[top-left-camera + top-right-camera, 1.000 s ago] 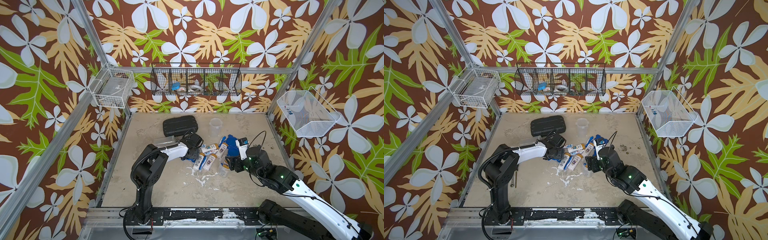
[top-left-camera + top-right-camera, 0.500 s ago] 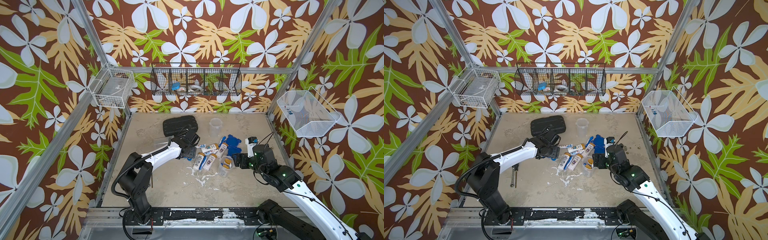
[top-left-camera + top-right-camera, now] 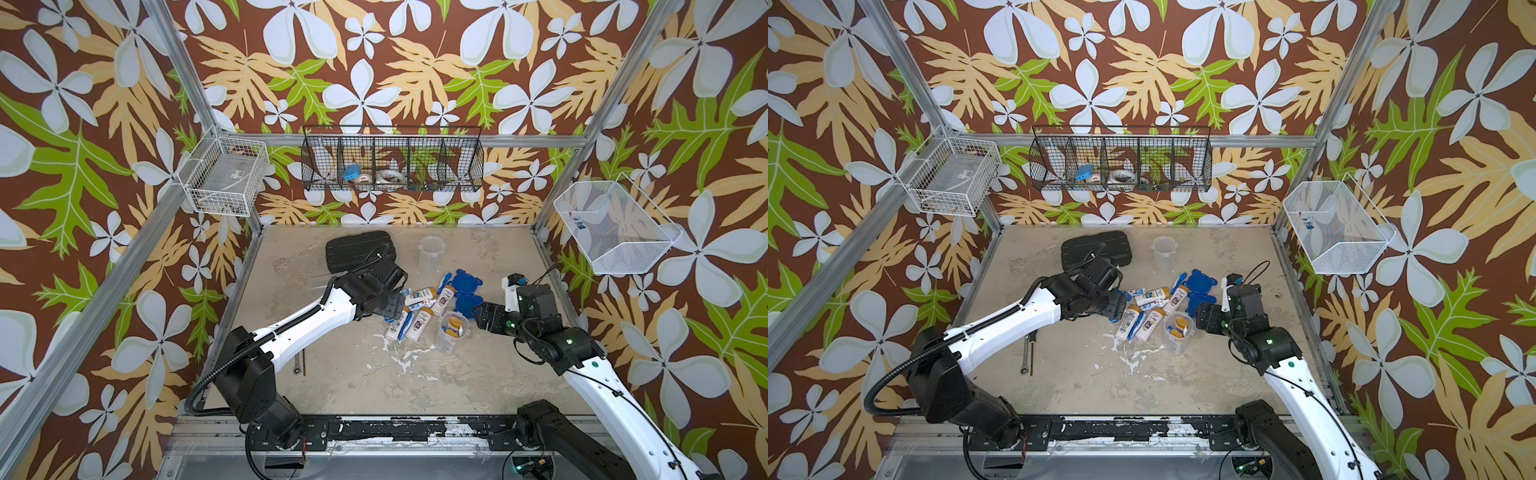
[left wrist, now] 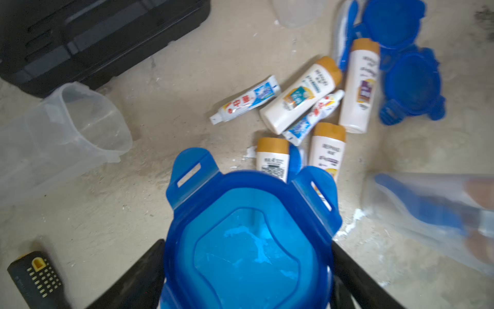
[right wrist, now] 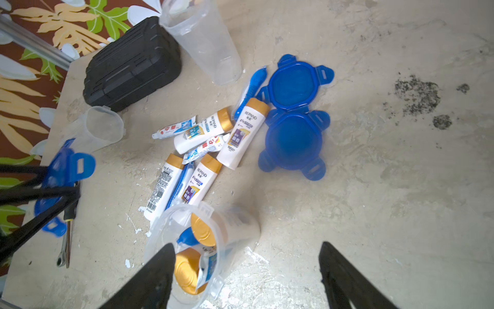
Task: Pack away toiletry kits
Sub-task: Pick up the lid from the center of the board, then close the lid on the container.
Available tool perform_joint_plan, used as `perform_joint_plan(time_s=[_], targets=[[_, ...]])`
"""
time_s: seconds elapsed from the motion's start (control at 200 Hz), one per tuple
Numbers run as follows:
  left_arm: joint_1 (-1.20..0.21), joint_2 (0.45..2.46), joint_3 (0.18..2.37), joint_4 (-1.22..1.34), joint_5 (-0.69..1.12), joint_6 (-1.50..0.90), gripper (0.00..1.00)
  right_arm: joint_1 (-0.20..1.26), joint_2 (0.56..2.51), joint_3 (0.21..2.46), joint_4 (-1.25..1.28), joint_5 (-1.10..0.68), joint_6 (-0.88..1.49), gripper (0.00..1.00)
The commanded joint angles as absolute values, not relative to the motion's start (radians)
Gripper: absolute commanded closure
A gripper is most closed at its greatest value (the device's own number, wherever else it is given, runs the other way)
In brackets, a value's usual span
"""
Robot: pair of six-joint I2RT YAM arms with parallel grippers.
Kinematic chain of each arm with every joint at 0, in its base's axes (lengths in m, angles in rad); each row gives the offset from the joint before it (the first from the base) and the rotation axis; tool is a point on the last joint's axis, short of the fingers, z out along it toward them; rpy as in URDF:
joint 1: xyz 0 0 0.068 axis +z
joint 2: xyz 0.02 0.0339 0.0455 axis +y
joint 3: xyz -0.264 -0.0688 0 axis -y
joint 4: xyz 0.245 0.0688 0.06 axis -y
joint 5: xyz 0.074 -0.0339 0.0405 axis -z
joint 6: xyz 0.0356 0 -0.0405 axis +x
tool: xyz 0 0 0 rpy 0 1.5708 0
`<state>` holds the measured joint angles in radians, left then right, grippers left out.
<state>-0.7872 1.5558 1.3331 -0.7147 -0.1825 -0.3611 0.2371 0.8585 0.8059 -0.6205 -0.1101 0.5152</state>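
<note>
The left gripper (image 4: 247, 242) clamps a blue plastic clip lid (image 4: 240, 267) between widely spread fingers. The right gripper (image 5: 247, 246) gapes, holding nothing, 1 finger (image 5: 160, 267) just beside an upright clear plastic tumbler (image 5: 232, 222) containing 2 white orange-capped bottles (image 5: 203, 230) and a blue toothbrush (image 5: 187, 238). By the black ribbed hard case (image 3: 359, 249), 1 empty tumbler (image 3: 431, 254) stands and another (image 4: 66, 128) lies tipped. 2 loose lids (image 5: 294, 85), 4 loose bottles (image 5: 243, 133) and 2 toothpaste tubes (image 5: 173, 129) cluster centrally. The beige tabletop (image 3: 519, 374) is bare towards its near and right edges.

Bottles (image 5: 204, 232) in tumbler (image 3: 444, 345), lids (image 3: 466, 286) behind it, case (image 3: 353, 251) farther back
</note>
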Motion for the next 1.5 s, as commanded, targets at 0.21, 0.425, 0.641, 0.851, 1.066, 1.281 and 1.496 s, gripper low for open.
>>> perform_joint_plan(time_s=[0.21,0.425,0.641,0.851,1.066,1.281,1.496], targets=[[-1.017,1.566,1.486,-0.710,-0.157,-0.239,0.35,-0.084,0.887,0.789,-0.592,-0.327,0.482,0.17],[-1.121,1.662,1.543,-0.666,-0.135,-0.166,0.33,-0.084,0.886,0.797,-0.606,-0.305,0.486,0.17],[-1.148,1.734,1.596,-0.630,-0.149,-0.067,0.31,-0.084,0.855,0.765,-0.640,-0.298,0.482,0.17],[-1.148,1.825,1.669,-0.639,-0.171,0.031,0.31,-0.084,0.819,0.748,-0.683,-0.296,0.482,0.18],[-1.148,1.878,1.695,-0.635,-0.214,0.107,0.28,-0.084,0.805,0.780,-0.737,-0.279,0.466,0.18],[-1.146,1.917,1.707,-0.630,-0.216,0.130,0.27,-0.085,0.784,0.793,-0.774,-0.275,0.462,0.18],[-1.143,1.930,1.701,-0.637,-0.214,0.127,0.23,-0.084,0.776,0.798,-0.785,-0.276,0.460,0.18]])
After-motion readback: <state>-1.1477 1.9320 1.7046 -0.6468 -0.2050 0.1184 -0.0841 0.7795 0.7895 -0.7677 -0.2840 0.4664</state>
